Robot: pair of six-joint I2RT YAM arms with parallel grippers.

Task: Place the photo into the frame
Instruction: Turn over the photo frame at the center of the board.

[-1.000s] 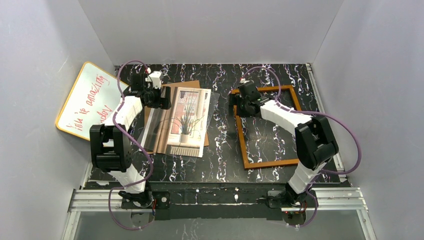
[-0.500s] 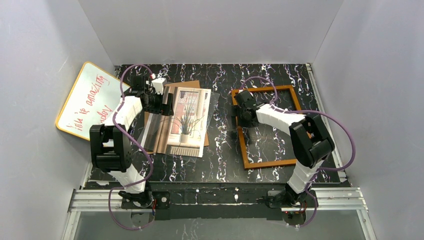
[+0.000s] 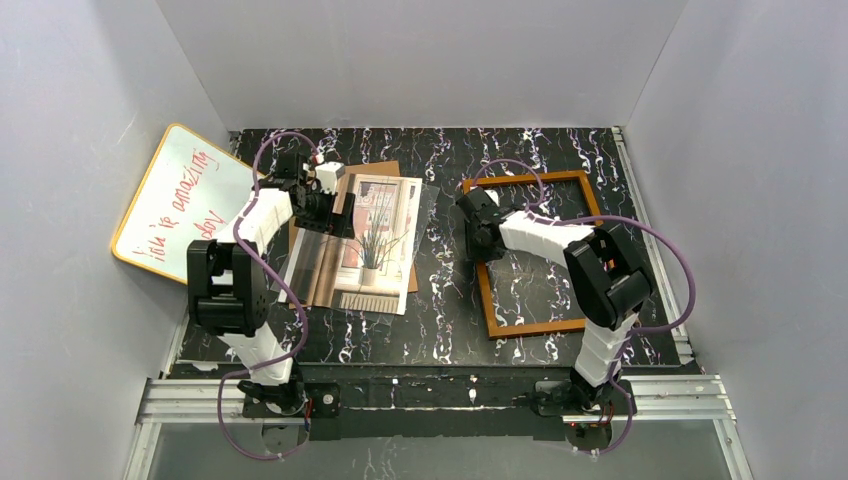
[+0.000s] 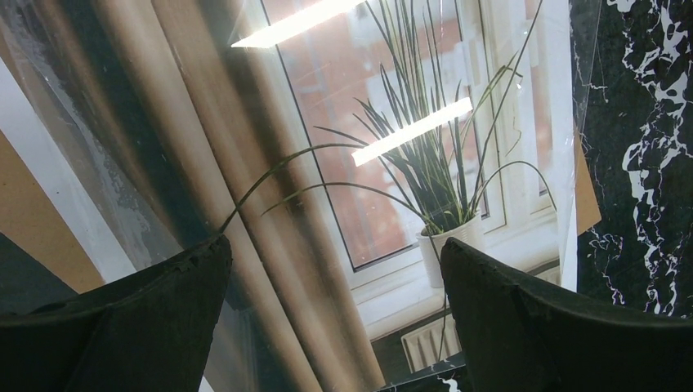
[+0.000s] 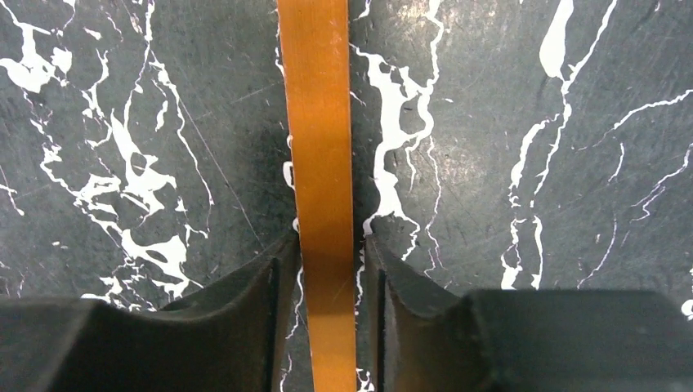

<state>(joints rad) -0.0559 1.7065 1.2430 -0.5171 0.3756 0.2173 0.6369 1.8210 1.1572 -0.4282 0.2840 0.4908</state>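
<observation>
Top view, left gripper [image 3: 340,212]: jaws spread wide above the upper left part of the photo [image 3: 375,245].
Top view, photo: face up on the brown board [image 3: 375,168], on the left half of the table [image 3: 440,300], well apart from the frame [image 3: 520,328].
Top view, right gripper [image 3: 472,232]: down at the left rail of the frame, which lies flat on the right half.
Left wrist view, left gripper [image 4: 333,245]: fingers far apart with nothing between them; the photo [image 4: 392,122] lies below under a glossy clear sheet [image 4: 302,24].
Right wrist view, right gripper [image 5: 331,241]: a finger close on either side of the frame's [image 5: 315,98] orange rail; whether they pinch it cannot be told.
</observation>
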